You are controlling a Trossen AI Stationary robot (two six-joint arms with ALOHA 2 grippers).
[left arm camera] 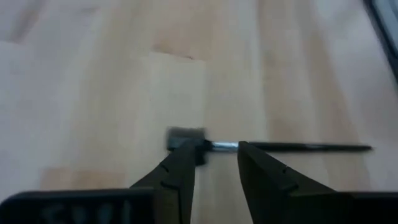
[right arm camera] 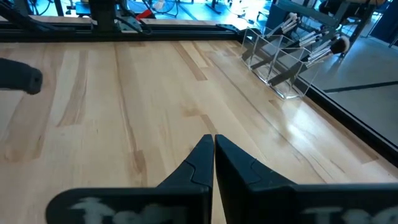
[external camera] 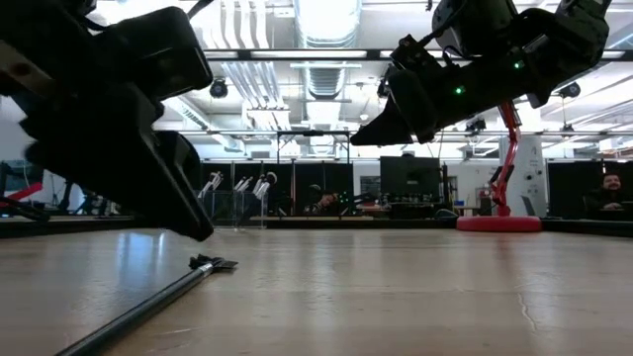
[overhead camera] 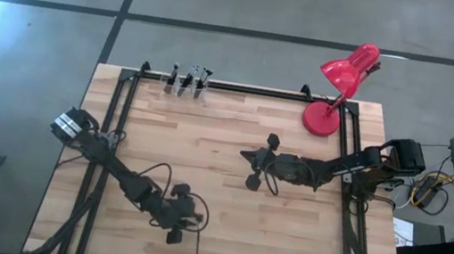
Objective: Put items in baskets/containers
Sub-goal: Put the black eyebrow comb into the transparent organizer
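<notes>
One dark, thin makeup brush lies flat on the wood near the table's near edge, its flat head toward the far side. My left gripper is open and hovers just above it, a finger on each side of the shiny ferrule next to the head. The clear joined containers stand at the far edge with several brushes upright in them. My right gripper is shut and empty, raised over the table's middle.
A red desk lamp stands at the far right corner. Black rails run along the table's left, right and far edges. Bare wood lies between the two grippers and the containers. People and desks show in the room behind.
</notes>
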